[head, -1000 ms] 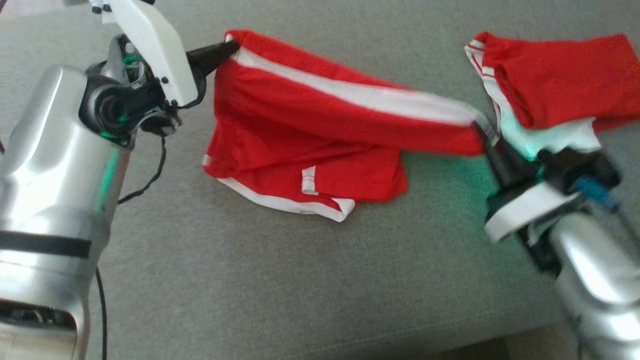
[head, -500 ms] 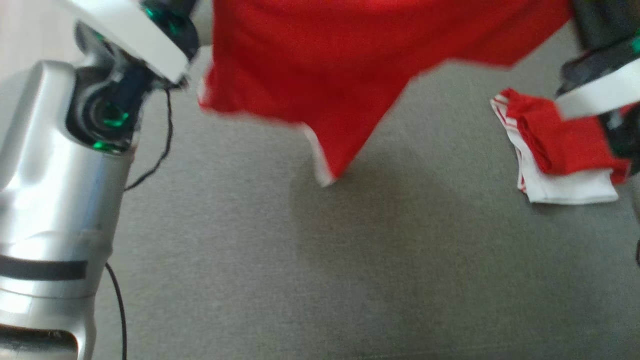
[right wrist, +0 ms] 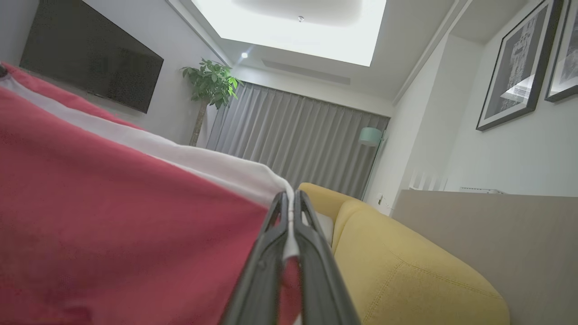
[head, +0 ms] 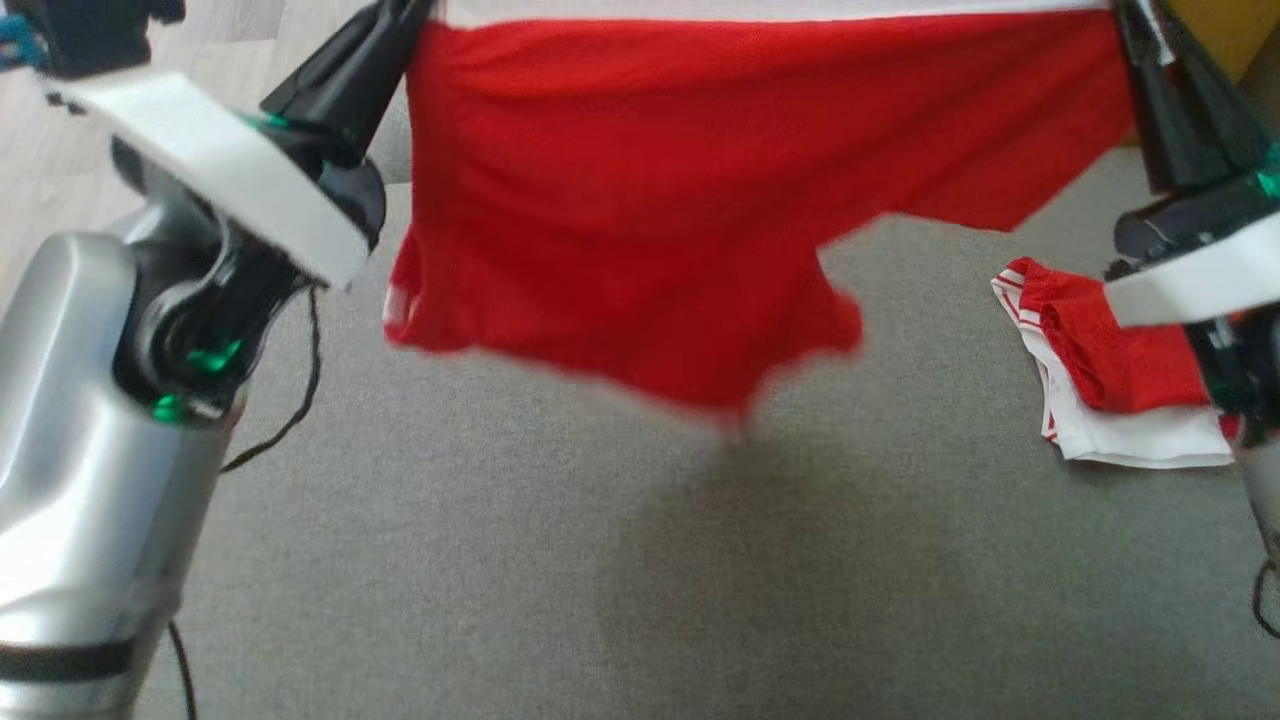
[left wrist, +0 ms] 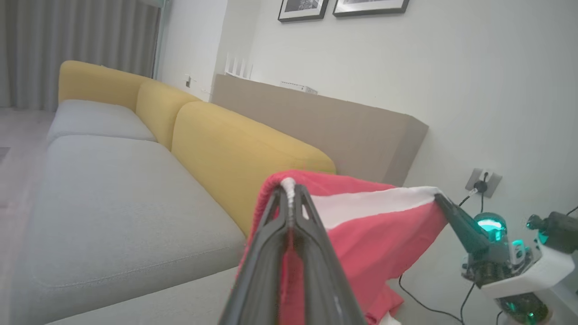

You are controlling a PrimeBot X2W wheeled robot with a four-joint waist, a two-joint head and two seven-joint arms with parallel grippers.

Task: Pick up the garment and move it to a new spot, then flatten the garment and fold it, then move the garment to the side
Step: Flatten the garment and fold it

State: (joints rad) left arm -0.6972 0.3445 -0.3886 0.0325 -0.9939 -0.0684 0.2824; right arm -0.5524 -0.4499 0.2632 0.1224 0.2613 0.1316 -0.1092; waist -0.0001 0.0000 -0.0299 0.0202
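Fingers, left gripper [head: 412,18]: pressed together, pinching one top corner of the white band of the garment [head: 650,200].
Fingers, right gripper [head: 1128,20]: pressed together, pinching the band at the other top corner.
Garment: red, stretched between both grippers, hanging over the grey cushion [head: 600,600]; lower edge blurred, shadow beneath.
Folded cloth [head: 1110,370]: red and white, lying on the cushion beside the right gripper.

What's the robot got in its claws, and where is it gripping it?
The red garment: left claw and right claw each pinch one end of its white band.
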